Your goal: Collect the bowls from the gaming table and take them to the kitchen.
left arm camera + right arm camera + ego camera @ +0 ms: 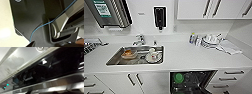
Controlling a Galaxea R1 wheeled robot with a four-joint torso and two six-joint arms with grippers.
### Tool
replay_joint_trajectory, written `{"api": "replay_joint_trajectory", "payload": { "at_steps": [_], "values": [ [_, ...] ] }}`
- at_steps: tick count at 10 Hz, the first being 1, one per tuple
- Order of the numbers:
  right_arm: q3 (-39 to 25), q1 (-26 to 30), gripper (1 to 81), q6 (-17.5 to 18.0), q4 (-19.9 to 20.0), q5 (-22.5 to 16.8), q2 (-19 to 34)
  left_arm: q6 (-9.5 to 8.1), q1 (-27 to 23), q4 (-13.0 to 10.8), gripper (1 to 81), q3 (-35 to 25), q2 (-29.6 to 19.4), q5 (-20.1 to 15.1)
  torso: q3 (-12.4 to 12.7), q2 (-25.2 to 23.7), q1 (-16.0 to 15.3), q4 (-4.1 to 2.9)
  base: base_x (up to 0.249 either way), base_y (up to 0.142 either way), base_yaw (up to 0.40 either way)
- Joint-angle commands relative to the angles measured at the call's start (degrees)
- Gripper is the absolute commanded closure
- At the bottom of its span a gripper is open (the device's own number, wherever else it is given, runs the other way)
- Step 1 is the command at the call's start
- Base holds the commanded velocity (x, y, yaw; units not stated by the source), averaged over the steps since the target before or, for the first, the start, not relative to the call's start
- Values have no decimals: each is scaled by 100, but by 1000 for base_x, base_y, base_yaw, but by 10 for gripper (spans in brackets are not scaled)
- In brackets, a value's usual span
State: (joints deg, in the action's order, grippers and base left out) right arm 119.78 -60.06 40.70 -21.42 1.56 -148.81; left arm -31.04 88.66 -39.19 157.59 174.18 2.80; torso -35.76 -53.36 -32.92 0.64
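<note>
I am facing the kitchen: a white countertop [184, 57] with a steel sink [114, 62] set into it. A green bowl [178, 77] sits in the upper rack of the open dishwasher [201, 75] below the counter. A translucent yellow-orange bowl [129, 54] lies in the sink beside white crockery [152, 57]. The right wrist view looks at a glossy black strip with small green lights between steel edges. In the left wrist view are my own dark body and a blue cable [41, 26]. The gaming table is out of view.
A tap [140, 40] stands behind the sink and a black soap dispenser [159, 17] hangs on the wall. Stacked dishes [210, 41] and a cloth [230, 47] lie at the counter's right. Drawers [231, 75] are to the right of the dishwasher; wall cabinets [196, 8] hang above.
</note>
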Motion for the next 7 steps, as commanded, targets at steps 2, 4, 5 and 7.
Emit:
{"api": "replay_joint_trajectory", "payload": {
  "at_steps": [2,4,5,7],
  "values": [
    [-554,1307,10,509,112,345,402,36,24,43,10,-26,21,-324,0,0,0,0,0,0,0],
    [-973,1764,10,894,102,345,699,36,24,43,10,-26,12,-324,0,0,0,0,0,0,0],
    [-1228,1992,10,1052,103,345,840,36,24,43,10,-26,12,-324,-2,0,0,0,0,0,0],
    [-1608,2169,10,1378,94,546,1096,36,24,35,10,-26,38,-324,-2,0,0,0,0,0,0]
  ]
}}
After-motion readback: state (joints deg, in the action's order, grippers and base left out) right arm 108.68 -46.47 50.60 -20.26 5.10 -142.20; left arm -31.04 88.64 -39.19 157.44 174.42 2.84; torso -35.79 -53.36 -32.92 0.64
